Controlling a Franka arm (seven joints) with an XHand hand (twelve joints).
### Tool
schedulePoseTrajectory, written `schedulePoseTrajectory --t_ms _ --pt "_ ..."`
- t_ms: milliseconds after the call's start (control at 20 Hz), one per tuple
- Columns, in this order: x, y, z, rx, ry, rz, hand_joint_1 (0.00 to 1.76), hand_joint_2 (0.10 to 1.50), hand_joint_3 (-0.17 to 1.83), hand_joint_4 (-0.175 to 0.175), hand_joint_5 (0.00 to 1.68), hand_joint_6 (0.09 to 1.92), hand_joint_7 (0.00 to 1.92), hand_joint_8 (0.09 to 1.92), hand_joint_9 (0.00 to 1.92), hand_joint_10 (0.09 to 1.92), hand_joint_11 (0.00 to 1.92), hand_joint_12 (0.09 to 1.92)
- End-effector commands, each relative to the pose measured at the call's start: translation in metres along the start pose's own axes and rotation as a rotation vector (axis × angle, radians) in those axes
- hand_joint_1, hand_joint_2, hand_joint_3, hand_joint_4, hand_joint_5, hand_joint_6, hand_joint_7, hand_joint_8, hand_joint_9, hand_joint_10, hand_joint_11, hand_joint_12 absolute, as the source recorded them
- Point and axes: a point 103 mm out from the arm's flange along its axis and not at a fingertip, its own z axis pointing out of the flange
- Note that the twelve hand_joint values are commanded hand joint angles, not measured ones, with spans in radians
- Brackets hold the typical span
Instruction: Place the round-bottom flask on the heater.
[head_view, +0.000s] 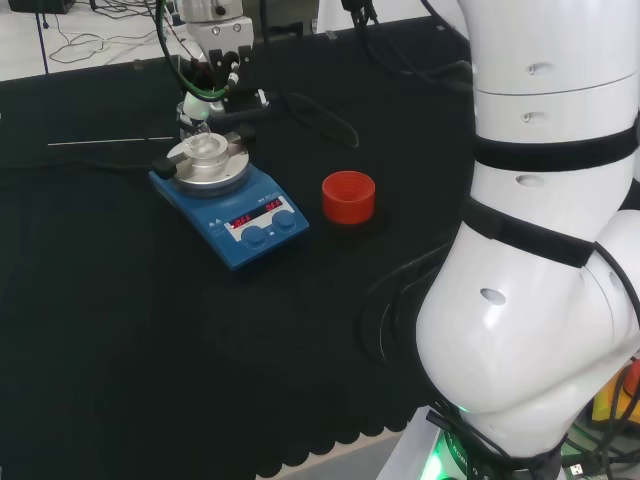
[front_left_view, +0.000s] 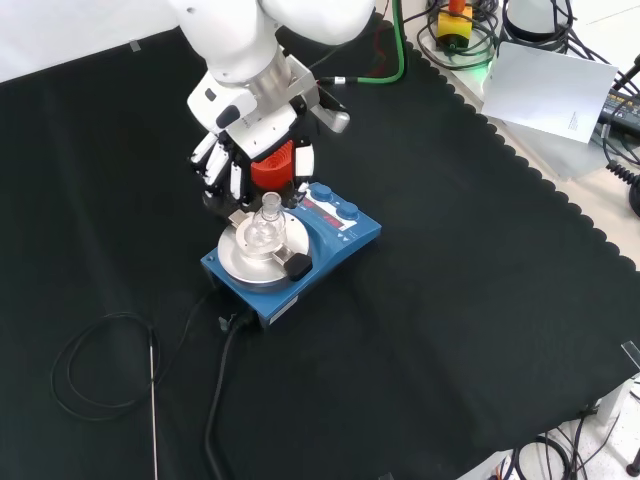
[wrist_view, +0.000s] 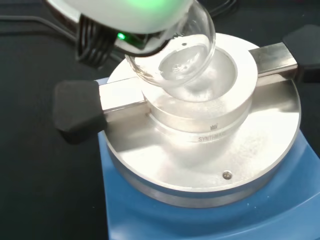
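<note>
Bright, even light; green-lit blur atop the wrist view.

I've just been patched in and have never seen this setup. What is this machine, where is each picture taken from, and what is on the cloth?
It is one white robot arm with a black and white hand in place of a gripper.

The head view looks over the arm from behind; the big white shapes at its right are the arm's own links. The front view looks down from the opposite side. The wrist view looks past the palm.

On the black cloth stand a blue heater with a round metal block on top and a red ribbed stand. A clear round-bottom flask is at the block's hollow, tilted. Whether the fingers are closed on the flask I cannot tell.
</note>
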Motion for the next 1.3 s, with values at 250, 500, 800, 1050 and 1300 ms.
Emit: schedulePoseTrajectory --t_ms 250,500,800,1050,1300 --pt "-0.013 0.011 0.008 0.019 -0.006 0.016 1.12 0.61 0.89 0.062 1.15 1.01 0.41 0.64 0.58 0.58 0.26 1.36" --pt "-0.004 0.017 0.015 0.043 -0.012 0.017 1.12 0.61 0.89 0.06 1.15 1.01 0.41 0.64 0.58 0.58 0.26 1.36" --pt "-0.019 0.018 0.022 0.053 0.02 0.02 1.09 0.71 0.7 0.111 1.12 0.96 0.36 0.65 0.54 0.6 0.24 1.36" --pt "-0.033 0.02 0.018 0.082 0.031 0.025 1.06 0.81 0.53 0.162 1.07 0.96 0.33 0.67 0.51 0.63 0.23 1.37" --pt "-0.034 0.019 0.018 0.089 0.043 0.029 0.94 0.67 0.71 -0.067 0.8 0.83 0.27 0.68 0.46 0.65 0.2 1.37"
